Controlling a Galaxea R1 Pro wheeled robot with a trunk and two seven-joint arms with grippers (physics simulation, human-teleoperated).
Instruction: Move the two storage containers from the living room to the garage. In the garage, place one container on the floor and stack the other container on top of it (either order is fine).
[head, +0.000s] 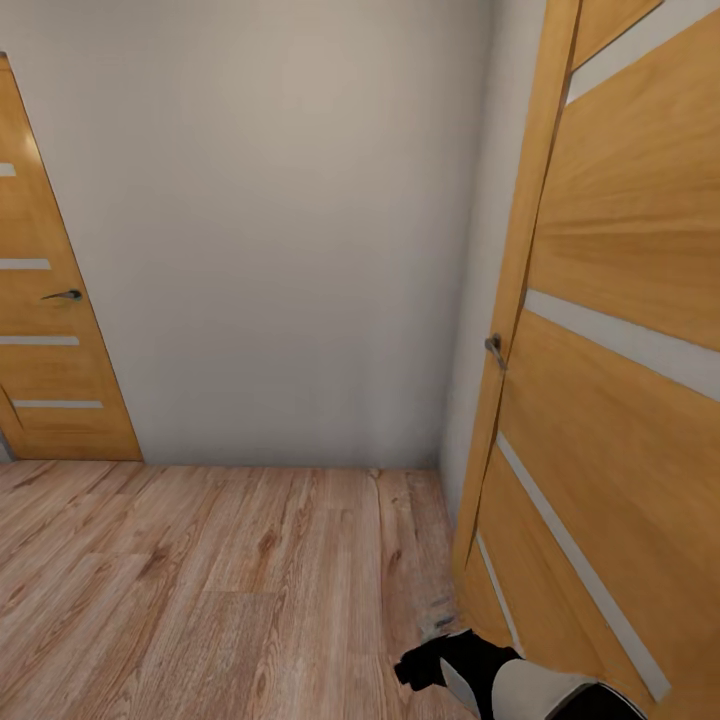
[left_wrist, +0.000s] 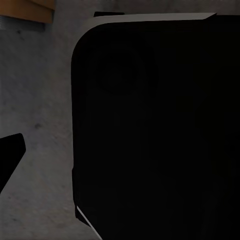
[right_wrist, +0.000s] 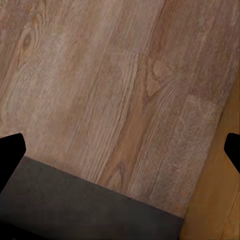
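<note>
1. At the far left stands a closed wooden door (head: 50, 330) with pale horizontal stripes and a dark lever handle (head: 64, 295); its bottom edge meets the light plank floor (head: 200, 580).
2. Next along, a plain white wall (head: 280, 230) runs across to a corner, and its base line meets the planks in a straight seam. The planks in front of it lie bare from the left door to the corner, the widest open stretch here.
3. At the right, a second wooden door (head: 620, 400) stands swung open, its leading edge close to the corner wall, with a small metal handle (head: 494, 347) on that edge. Its foot comes down just beside the robot's right arm.
4. The right gripper (head: 420, 668) shows black at the bottom edge of the head view, low over the planks and close by the open door's foot.
5. In the right wrist view its two dark fingertips (right_wrist: 11, 155) sit far apart with nothing between them, over wood planks, a dark grey strip (right_wrist: 75, 205) and a sliver of orange door.
6. The left wrist view looks onto grey concrete floor (left_wrist: 35, 110) beside a large black rounded body (left_wrist: 160, 130); one dark fingertip (left_wrist: 10, 155) shows, and I cannot tell how that gripper's jaws stand.
7. From here I can see neither storage container, so I cannot say where they are.
</note>
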